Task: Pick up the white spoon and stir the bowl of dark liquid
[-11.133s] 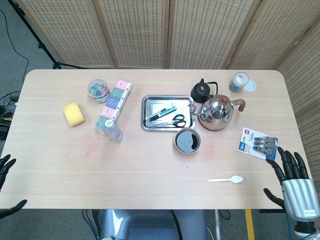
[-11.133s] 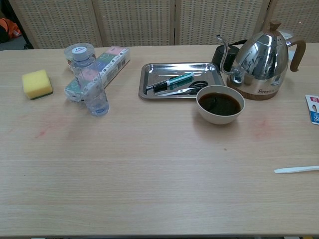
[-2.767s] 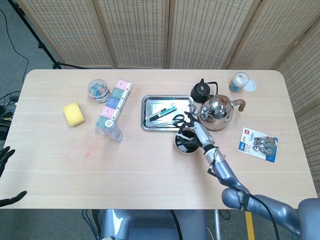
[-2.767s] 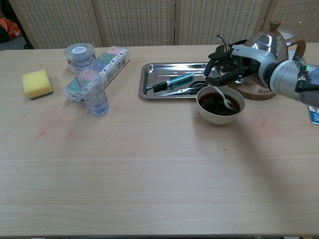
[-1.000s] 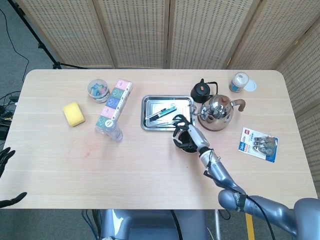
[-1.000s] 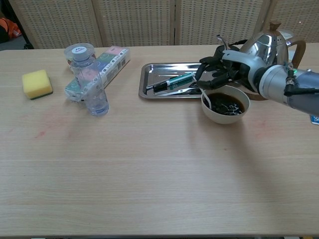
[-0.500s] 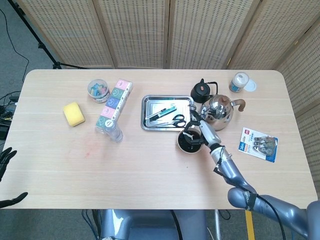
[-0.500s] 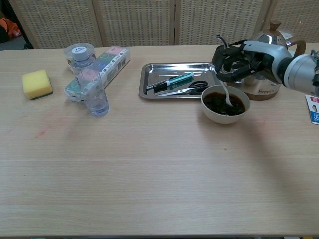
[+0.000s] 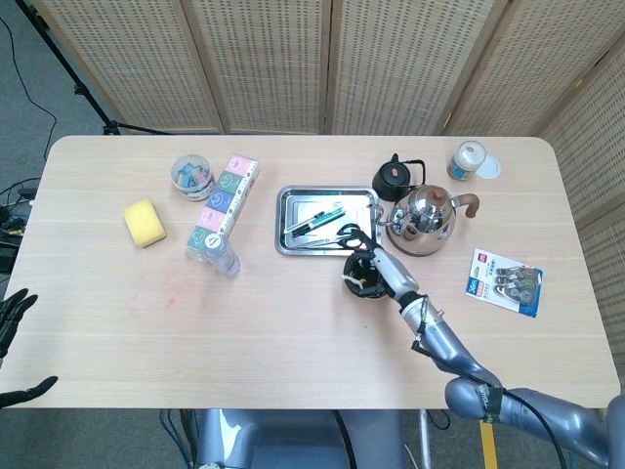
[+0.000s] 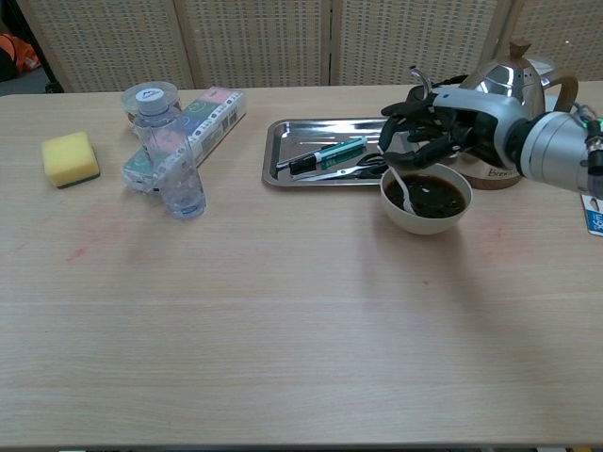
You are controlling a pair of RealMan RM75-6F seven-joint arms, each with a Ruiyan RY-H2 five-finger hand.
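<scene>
The bowl [image 10: 424,201] stands on the desk [image 10: 283,330] right of centre, just in front of the tray's [image 10: 283,160] right end. The spoon [image 10: 399,186] stands in the bowl at its left side, held by the right hand [image 10: 429,132] above the bowl's rear rim. A kettle [image 10: 509,108] sits behind and right of the bowl. Pens [image 10: 325,155] and scissors [image 10: 363,167] lie in the tray. A bottle [image 10: 170,155] lies left of the tray against a long box [image 10: 203,118], with a sponge [image 10: 70,158] near the left edge. The left hand [image 9: 15,332] hangs off the desk's front left corner.
</scene>
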